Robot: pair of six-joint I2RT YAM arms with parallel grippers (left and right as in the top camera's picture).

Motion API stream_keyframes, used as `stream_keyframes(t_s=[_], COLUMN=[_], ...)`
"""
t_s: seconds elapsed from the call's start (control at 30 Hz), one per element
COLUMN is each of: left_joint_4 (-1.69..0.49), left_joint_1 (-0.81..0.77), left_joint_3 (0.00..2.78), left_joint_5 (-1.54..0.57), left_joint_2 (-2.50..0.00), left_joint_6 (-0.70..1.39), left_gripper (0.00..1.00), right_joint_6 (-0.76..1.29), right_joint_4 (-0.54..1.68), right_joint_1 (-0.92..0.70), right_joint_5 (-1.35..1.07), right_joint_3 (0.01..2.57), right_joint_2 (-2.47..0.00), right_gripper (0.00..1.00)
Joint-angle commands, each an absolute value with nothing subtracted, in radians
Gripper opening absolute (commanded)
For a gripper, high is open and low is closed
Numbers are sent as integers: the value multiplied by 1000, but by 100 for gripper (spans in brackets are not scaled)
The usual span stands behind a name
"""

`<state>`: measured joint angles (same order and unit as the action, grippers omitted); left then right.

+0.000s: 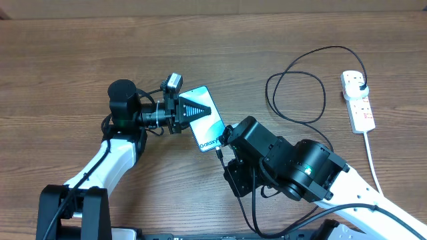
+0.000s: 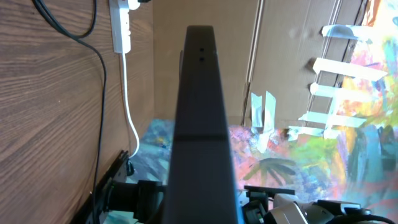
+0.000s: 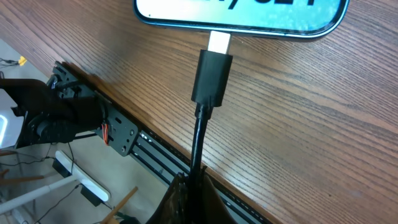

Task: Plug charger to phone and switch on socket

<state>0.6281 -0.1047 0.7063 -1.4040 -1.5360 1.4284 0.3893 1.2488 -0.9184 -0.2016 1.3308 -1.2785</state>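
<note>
From overhead, the left gripper covers part of the phone. Any finger beneath is hidden, so its hold cannot be told. The switch marks on the socket are too small to read. In the right wrist view, the top edge cuts off all but the phone's end. The right gripper is mostly cut off at the bottom edge. The charger tip is not fully seated. A dark slab blocks the middle of the left wrist view.
</note>
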Motion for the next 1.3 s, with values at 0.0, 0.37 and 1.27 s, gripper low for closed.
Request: stream_keyframes(t_s=[0.0,0.37,1.27], left_joint_4=[637,637,630], left_joint_1=[-105,-105,-83], left_joint_3=[718,718,718], left_joint_5=[-1439,-1470,-1441], left_joint_2=[-1530,-1530,-1592], left_joint_6=[1477,1496,1383], left_gripper=[4,4,4], right_joint_6=[393,353,170], right_joint_4=[1243,1242,1276], right_joint_1=[-923,-923,-938], right_joint_5=[-191,-108,-172], right_joint_3=[1328,1328,1328], right_joint_2=[-1282,-1285,-1287], right_gripper=[4,4,4])
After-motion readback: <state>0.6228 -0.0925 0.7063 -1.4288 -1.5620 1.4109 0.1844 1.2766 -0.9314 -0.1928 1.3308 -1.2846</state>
